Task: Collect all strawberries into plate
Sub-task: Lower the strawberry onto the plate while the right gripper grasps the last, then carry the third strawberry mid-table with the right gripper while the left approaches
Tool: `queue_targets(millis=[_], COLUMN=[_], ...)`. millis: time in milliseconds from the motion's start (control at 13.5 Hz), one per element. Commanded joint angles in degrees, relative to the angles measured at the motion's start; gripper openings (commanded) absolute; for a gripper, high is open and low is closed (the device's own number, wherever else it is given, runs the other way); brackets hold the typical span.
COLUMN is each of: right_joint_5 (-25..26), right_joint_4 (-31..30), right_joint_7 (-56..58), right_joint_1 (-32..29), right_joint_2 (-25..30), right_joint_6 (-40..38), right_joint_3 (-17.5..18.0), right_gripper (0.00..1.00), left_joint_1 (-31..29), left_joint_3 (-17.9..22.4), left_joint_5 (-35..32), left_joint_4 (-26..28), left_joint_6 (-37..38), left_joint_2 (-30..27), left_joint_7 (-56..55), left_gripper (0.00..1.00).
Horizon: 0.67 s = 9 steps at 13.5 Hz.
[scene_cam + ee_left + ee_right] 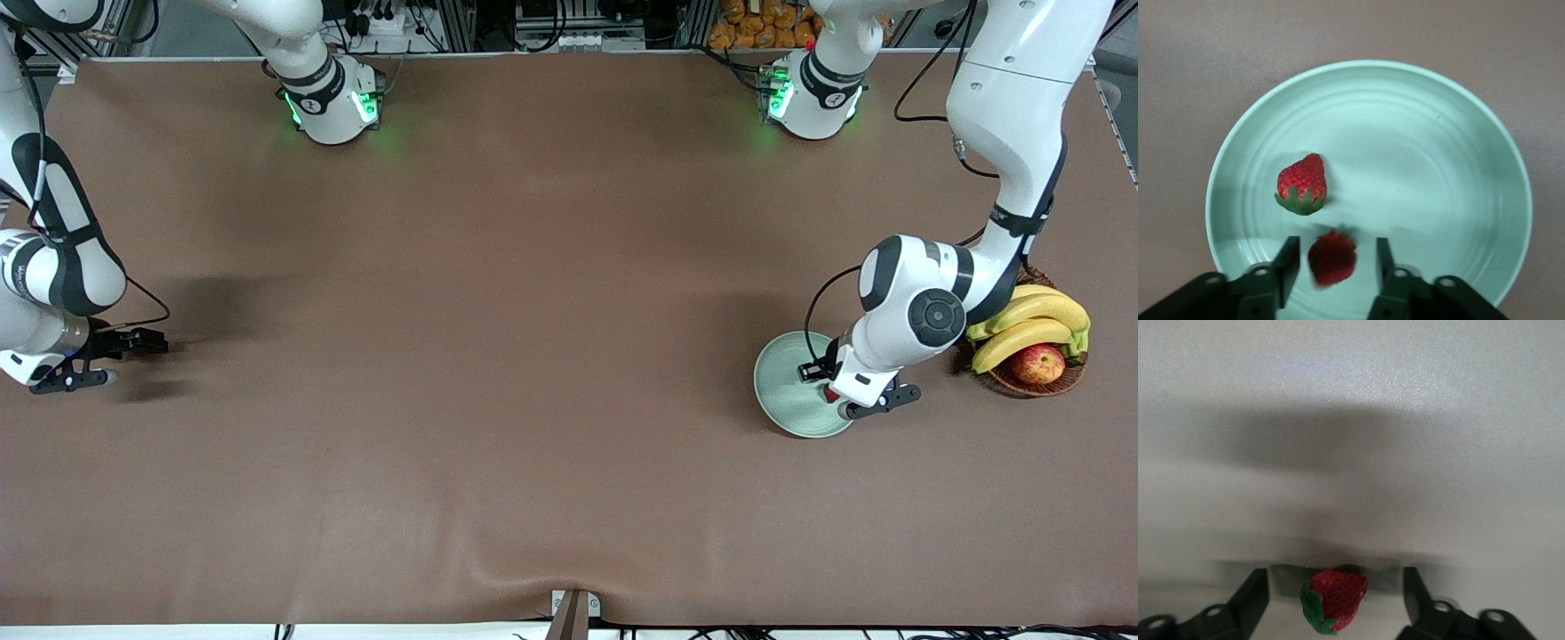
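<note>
Strawberries number three as far as we can count: two at the plate point(1418, 133) and one at the right arm's end of the desk point(533, 311). In the left wrist view one strawberry point(1302, 185) lies on the plate, its green cap toward the left tool point(1335, 263). A second strawberry point(1332, 257) sits between that tool's fingers point(1289, 261); it looks blurred, and we see a gap on each side of it, so the fingers are spread and not pinching it. We cannot tell whether it touches the plate. In the front view the left tool point(831, 384) hangs over the plate's edge nearest the basket point(1036, 382), which holds bananas point(1031, 320) and one apple point(1038, 363).

The right tool point(1336, 597) is low over the bare desk, fingers spread wide, with the third strawberry point(1333, 600) between them and touched by neither.
</note>
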<state>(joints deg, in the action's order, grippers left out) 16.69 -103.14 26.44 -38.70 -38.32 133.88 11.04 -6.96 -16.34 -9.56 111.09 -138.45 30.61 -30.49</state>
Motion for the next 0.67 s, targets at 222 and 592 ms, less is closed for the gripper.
queue_targets(millis=[222,592], right_joint_5=[1.6,1.4], right_joint_4=[-1.5,-0.6], right_joint_7=[3.3,3.2], right_joint_1=[-2.0,-0.2], right_joint_2=[1.7,5.4], right_joint_6=[-2.4,-4.4], right_joint_3=[1.6,6.2], right_gripper=[0.0,0.0], left_joint_1=[0.1,0.6], left_joint_3=[-4.4,-12.0], left_joint_5=[-0.5,2.9], left_joint_4=[-4.3,-16.2], left_joint_6=[9.3,19.6], left_joint_2=[-6.5,-6.1], left_joint_7=[-5.8,-15.8], left_gripper=[1.0,1.0])
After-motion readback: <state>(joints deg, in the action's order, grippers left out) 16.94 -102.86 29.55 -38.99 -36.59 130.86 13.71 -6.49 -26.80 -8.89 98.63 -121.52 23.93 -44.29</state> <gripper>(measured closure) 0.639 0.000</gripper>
